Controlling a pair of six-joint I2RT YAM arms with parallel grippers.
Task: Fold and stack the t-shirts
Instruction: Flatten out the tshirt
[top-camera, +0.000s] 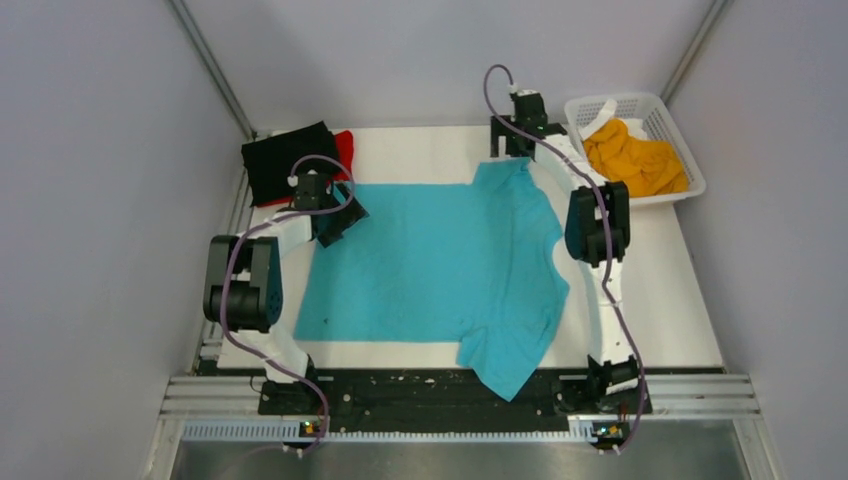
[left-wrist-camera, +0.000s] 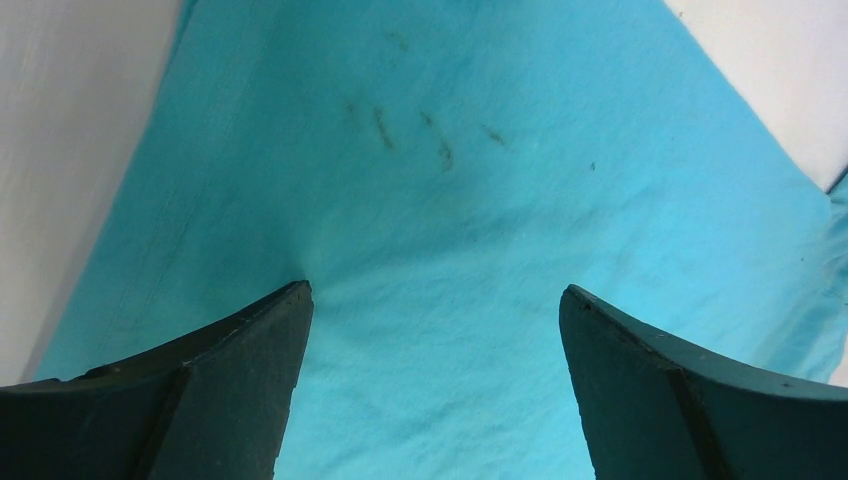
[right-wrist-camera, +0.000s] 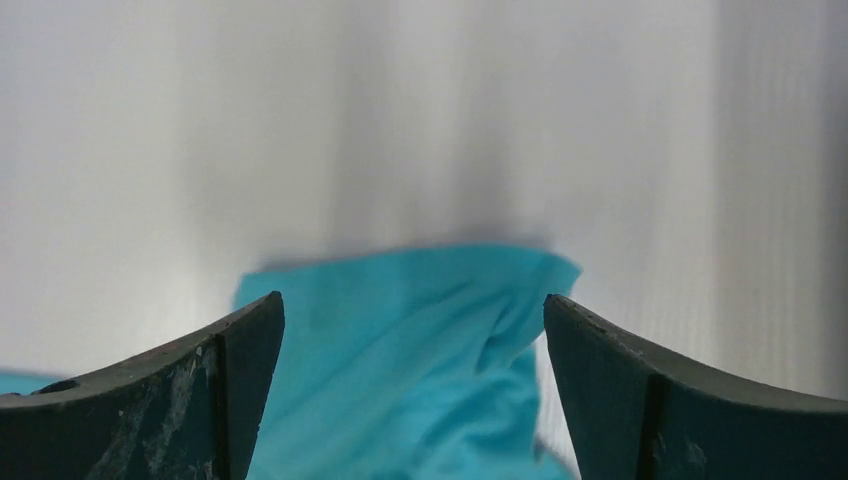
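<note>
The left gripper (left-wrist-camera: 435, 292) fills the bottom of its wrist view, its 2 dark jaws spread wide with nothing held between them. Under them lies the blue shirt (left-wrist-camera: 450, 200), which carries a few faint dark marks (left-wrist-camera: 420, 135). The left jaw's tip seems to dimple the cloth, though the view is too close to be sure of contact. The right gripper (right-wrist-camera: 415, 300) is also wide open and holds nothing. The far sleeve (right-wrist-camera: 420, 330) lies between and beyond its jaws on the white table (right-wrist-camera: 640, 150), in a rather blurred picture. From above, the blue shirt is spread flat across the middle of the table, hem to the left and collar to the right. The left gripper is at its far-left corner and the right gripper at the far sleeve. The near sleeve (top-camera: 505, 365) drapes over the table's front edge onto the black rail (top-camera: 400, 390) between the 2 arm bases. At the far-left corner the folded black shirt (top-camera: 285, 160) rests on the red shirt (top-camera: 344, 148), which shows only at its right side and front edge. The orange shirt (top-camera: 635, 158) lies crumpled in the basket (top-camera: 615, 100) at the far right.
</note>
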